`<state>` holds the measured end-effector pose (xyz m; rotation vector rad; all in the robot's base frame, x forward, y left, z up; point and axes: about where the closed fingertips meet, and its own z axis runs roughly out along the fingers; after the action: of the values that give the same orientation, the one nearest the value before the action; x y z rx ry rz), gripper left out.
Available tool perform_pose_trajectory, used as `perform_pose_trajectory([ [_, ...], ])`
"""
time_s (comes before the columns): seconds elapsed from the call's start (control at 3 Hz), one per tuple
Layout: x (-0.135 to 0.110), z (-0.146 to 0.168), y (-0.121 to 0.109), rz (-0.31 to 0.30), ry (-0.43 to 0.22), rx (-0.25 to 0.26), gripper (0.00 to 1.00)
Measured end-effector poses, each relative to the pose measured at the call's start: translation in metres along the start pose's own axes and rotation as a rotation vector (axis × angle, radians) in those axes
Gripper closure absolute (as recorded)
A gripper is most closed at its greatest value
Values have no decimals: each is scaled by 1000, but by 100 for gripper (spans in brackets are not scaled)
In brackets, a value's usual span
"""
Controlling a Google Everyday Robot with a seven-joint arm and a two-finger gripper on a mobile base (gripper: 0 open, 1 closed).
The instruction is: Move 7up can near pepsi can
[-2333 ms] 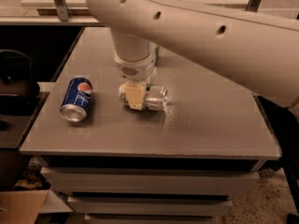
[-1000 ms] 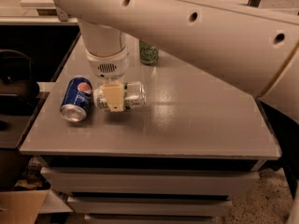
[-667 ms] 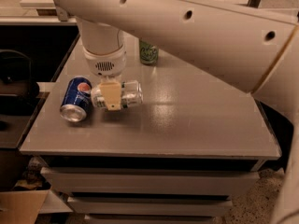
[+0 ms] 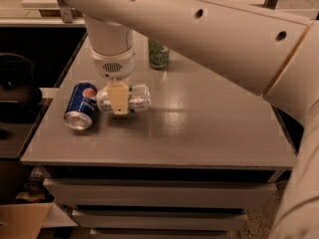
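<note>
The 7up can (image 4: 135, 98), silver-white with green marks, lies on its side on the grey table (image 4: 199, 128). My gripper (image 4: 119, 99) comes down from the large white arm and is opening around the middle of the 7up can. The pepsi can (image 4: 82, 105), blue with a round red, white and blue logo, lies on its side just left of the 7up can, silver end toward the table's front. The two cans are almost touching.
A dark green can (image 4: 159, 54) stands upright at the back of the table, behind the gripper. The white arm (image 4: 209, 39) fills the top and right of the view. The table's left edge is close to the pepsi can. Drawers sit below the tabletop.
Since 2.3 s ago the gripper has carried the 7up can left across the table to beside the pepsi can. Over the last second it has hardly moved.
</note>
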<state>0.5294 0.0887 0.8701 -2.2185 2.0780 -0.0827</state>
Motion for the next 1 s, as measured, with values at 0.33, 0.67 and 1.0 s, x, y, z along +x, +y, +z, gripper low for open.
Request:
perform_pose_trajectory([
  [0.33, 2, 2, -2, -1, 1, -5, 36],
  [0.67, 2, 4, -3, -5, 8, -10, 12],
  [1.0, 1, 6, -3, -11, 12, -15, 0],
])
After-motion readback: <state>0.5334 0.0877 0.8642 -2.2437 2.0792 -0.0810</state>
